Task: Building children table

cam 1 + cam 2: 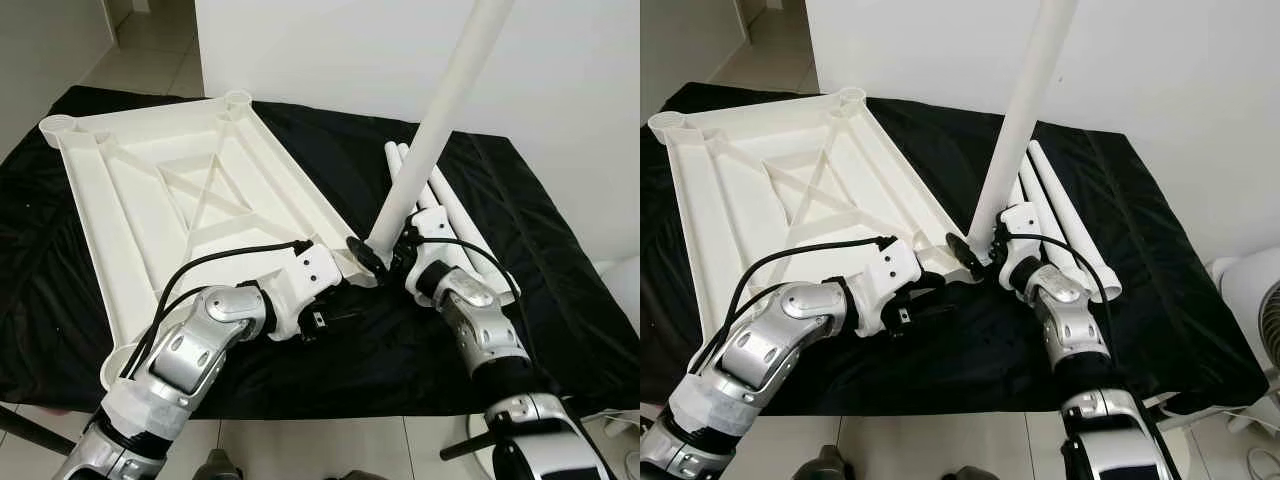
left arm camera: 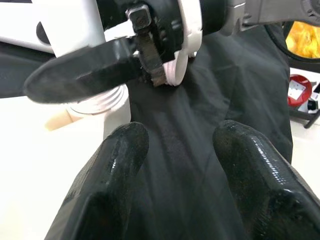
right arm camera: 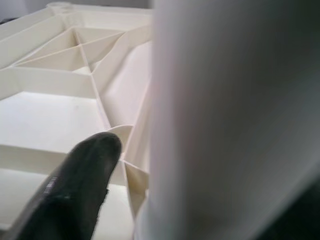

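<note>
I had the right gripper (image 1: 385, 258) clamped on a tilted table leg (image 1: 440, 118) at the upturned tabletop's (image 1: 150, 190) corner socket, w/ left gripper (image 2: 182, 150) open nearby.

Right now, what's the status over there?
Right tool shut on white leg, standing at tabletop corner socket. Left tool open, empty, beside it. Spare legs lie clear.

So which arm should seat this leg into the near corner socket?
Right. Its pincer already grips the upright table leg low down, right at the tabletop's near corner. The left pincer hangs open beside that corner, holding nothing.
</note>
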You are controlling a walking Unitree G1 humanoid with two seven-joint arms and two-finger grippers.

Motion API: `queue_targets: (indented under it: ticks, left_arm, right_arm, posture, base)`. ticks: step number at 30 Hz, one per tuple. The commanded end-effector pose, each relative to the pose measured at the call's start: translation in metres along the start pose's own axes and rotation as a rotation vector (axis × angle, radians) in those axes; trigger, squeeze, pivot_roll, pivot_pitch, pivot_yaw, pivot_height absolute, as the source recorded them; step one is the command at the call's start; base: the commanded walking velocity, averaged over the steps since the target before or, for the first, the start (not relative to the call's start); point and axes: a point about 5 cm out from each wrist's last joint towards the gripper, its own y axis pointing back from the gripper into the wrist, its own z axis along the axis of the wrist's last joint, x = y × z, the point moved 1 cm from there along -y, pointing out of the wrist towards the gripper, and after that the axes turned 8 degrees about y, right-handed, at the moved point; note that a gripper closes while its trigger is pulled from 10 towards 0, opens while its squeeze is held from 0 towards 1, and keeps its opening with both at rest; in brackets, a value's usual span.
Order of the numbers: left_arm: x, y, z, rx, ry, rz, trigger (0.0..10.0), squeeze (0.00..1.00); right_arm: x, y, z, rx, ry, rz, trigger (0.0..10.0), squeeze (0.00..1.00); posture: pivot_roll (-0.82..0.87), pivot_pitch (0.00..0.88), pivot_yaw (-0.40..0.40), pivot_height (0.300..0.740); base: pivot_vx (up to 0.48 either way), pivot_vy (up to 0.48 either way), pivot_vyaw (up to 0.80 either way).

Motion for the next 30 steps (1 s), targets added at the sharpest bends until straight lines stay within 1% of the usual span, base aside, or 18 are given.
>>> queue_targets:
  ticks: [1, 2, 3, 4, 6, 10, 13, 14, 17, 18, 20, 21, 24, 26, 27, 28, 29, 30]
  left_arm:
    - [-0.003, -0.002, 0.002, -0.004, -0.009, -0.021, 10.0, 0.0]
    - [-0.003, -0.002, 0.002, -0.004, -0.009, -0.021, 10.0, 0.0]
    - [-0.003, -0.003, 0.002, -0.007, -0.007, -0.017, 10.0, 0.0]
    - [-0.003, -0.002, 0.003, -0.009, -0.005, -0.013, 10.0, 0.0]
    - [-0.003, -0.002, 0.003, -0.009, -0.005, -0.013, 10.0, 0.0]
    - [-0.003, -0.002, 0.002, -0.012, 0.004, -0.004, 10.0, 0.0]
    - [-0.004, -0.002, 0.002, -0.014, 0.006, -0.007, 10.0, 0.0]
    - [-0.004, -0.003, 0.002, -0.014, 0.006, -0.009, 10.0, 0.0]
    - [-0.004, -0.003, 0.002, -0.015, 0.006, -0.01, 10.0, 0.0]
    - [-0.004, -0.003, 0.002, -0.015, 0.006, -0.011, 10.0, 0.0]
    - [-0.005, -0.004, 0.003, -0.015, 0.004, -0.017, 10.0, 0.0]
    - [-0.005, -0.004, 0.003, -0.015, 0.004, -0.017, 10.0, 0.0]
    - [-0.005, -0.004, 0.003, -0.015, 0.004, -0.019, 10.0, 0.0]
    - [-0.005, -0.004, 0.003, -0.015, 0.004, -0.019, 10.0, 0.0]
    - [-0.005, -0.004, 0.003, -0.014, 0.004, -0.019, 10.0, 0.0]
    - [-0.005, -0.004, 0.002, -0.013, 0.005, -0.019, 10.0, 0.0]
    - [-0.005, -0.004, 0.002, -0.013, 0.005, -0.019, 10.0, 0.0]
    - [-0.005, -0.004, 0.002, -0.013, 0.006, -0.019, 10.0, 0.0]
  right_arm:
    - [-0.003, 0.001, -0.004, 0.029, 0.023, 0.021, 4.6, 0.0]
    - [-0.003, 0.001, -0.004, 0.029, 0.023, 0.021, 4.6, 0.0]
    - [-0.003, 0.001, -0.007, 0.041, 0.018, 0.031, 0.7, 0.0]
    - [-0.002, 0.002, -0.008, 0.045, 0.009, 0.045, 0.0, 0.0]
    - [-0.002, 0.002, -0.008, 0.045, 0.009, 0.045, 0.0, 0.0]
    - [-0.002, 0.005, -0.014, 0.048, -0.02, 0.059, 0.0, 0.0]
    - [-0.004, 0.011, -0.02, 0.055, -0.034, 0.045, 0.0, 0.0]
    - [-0.005, 0.012, -0.02, 0.051, -0.039, 0.021, 0.0, 0.0]
    - [-0.007, 0.011, -0.02, 0.047, -0.043, 0.008, 0.0, 0.0]
    - [-0.008, 0.011, -0.02, 0.039, -0.048, -0.007, 10.0, 0.0]
    - [-0.007, 0.008, -0.016, 0.022, -0.043, -0.087, 10.0, 0.0]
    - [-0.007, 0.008, -0.016, 0.022, -0.043, -0.087, 10.0, 0.0]
    - [-0.004, 0.004, -0.014, 0.017, -0.061, -0.184, 10.0, 0.0]
    - [-0.004, 0.004, -0.014, 0.017, -0.061, -0.184, 10.0, 0.0]
    - [-0.002, 0.003, -0.014, 0.018, -0.082, -0.205, 10.0, 0.0]
    - [0.0, 0.002, -0.013, 0.023, -0.12, -0.266, 10.0, 0.0]
    - [0.0, 0.002, -0.013, 0.023, -0.12, -0.266, 10.0, 0.0]
    - [0.001, 0.001, -0.013, 0.027, -0.147, -0.306, 10.0, 0.0]
  posture:
    - [0.13, 0.0, -0.116, 0.74]
    - [0.13, 0.0, -0.116, 0.74]
    - [0.13, 0.0, -0.12, 0.74]
    - [0.13, 0.0, -0.125, 0.74]
    - [0.13, 0.0, -0.125, 0.74]
    - [0.13, 0.0, -0.126, 0.74]
    - [0.12, 0.0, -0.123, 0.74]
    - [0.12, 0.0, -0.123, 0.74]
    - [0.12, 0.0, -0.123, 0.74]
    - [0.11, 0.0, -0.119, 0.74]
    - [0.11, 0.0, -0.115, 0.74]
    - [0.11, 0.0, -0.115, 0.74]
    - [0.11, 0.0, -0.114, 0.74]
    - [0.11, 0.0, -0.114, 0.74]
    - [0.11, 0.0, -0.114, 0.74]
    - [0.11, 0.0, -0.111, 0.74]
    - [0.11, 0.0, -0.111, 0.74]
    - [0.11, 0.0, -0.111, 0.74]
  base:
    - [0.0, 0.0, 0.0]
    - [0.0, 0.0, 0.0]
    - [0.0, 0.0, 0.0]
    - [0.0, 0.0, 0.0]
    - [0.0, 0.0, 0.0]
    - [0.0, 0.0, 0.0]
    - [0.0, 0.0, 0.0]
    - [0.0, 0.0, 0.0]
    - [0.0, 0.0, 0.0]
    - [0.0, 0.0, 0.0]
    - [0.0, 0.0, 0.0]
    - [0.0, 0.0, 0.0]
    - [0.0, 0.0, 0.0]
    - [0.0, 0.0, 0.0]
    - [0.0, 0.0, 0.0]
    - [0.0, 0.0, 0.0]
    - [0.0, 0.0, 0.0]
    - [0.0, 0.0, 0.0]
